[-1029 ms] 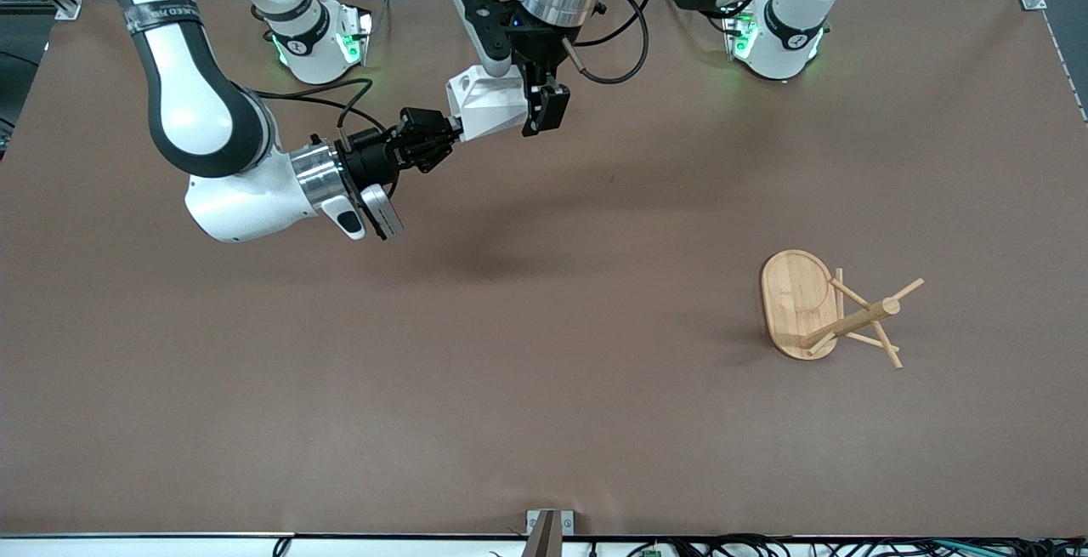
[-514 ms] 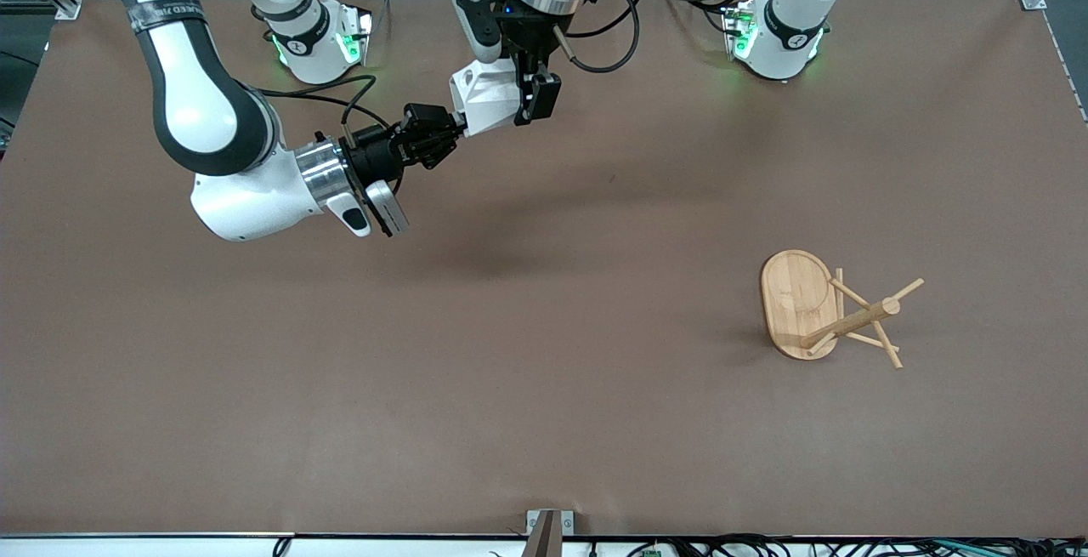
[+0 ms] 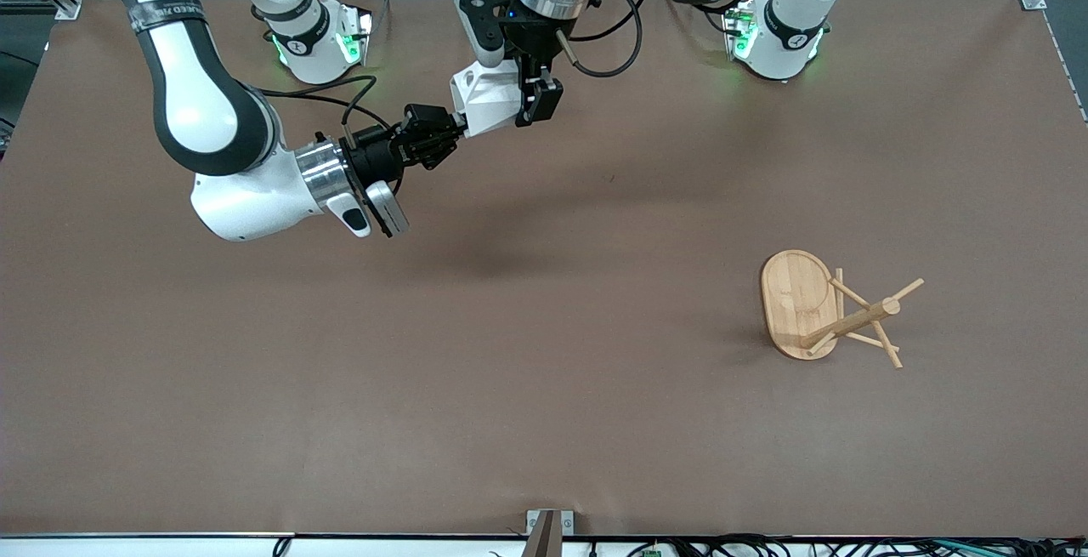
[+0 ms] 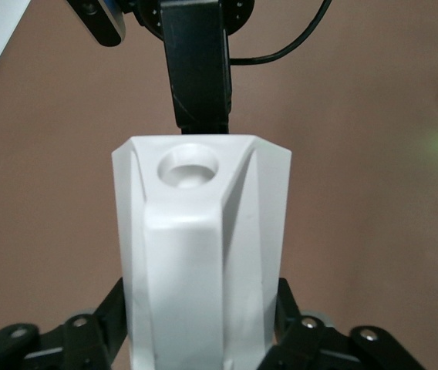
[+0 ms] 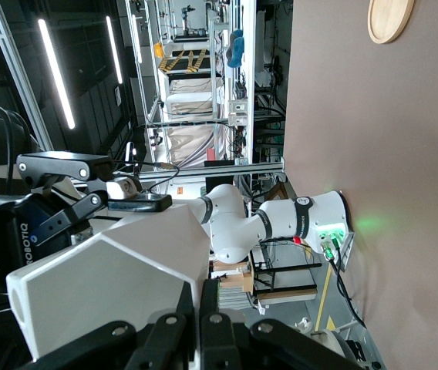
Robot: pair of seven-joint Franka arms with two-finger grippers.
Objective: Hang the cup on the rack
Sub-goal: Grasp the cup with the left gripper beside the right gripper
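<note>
Over the table's robot-base end, both claws are at the cup [image 3: 486, 100] in mid-air during a handover.

Reaching from above, the left claw [image 3: 531, 91] is closing around the cup's faceted walls, as its wrist view shows with a finger [image 4: 99, 327] on each side and the pierced handle facing the camera; the right claw [image 3: 450, 127] is pinching the cup from the side, fingers clenched. The rack [image 3: 829, 310] is sitting well apart, nearer the front camera and toward the left arm's end of the table [image 3: 544, 421], apparently tipped onto its side. To do this step well, the right claw should probably be releasing only once the left grip is firm, then backing straight away without dragging the cup or twisting the handle hole.
</note>
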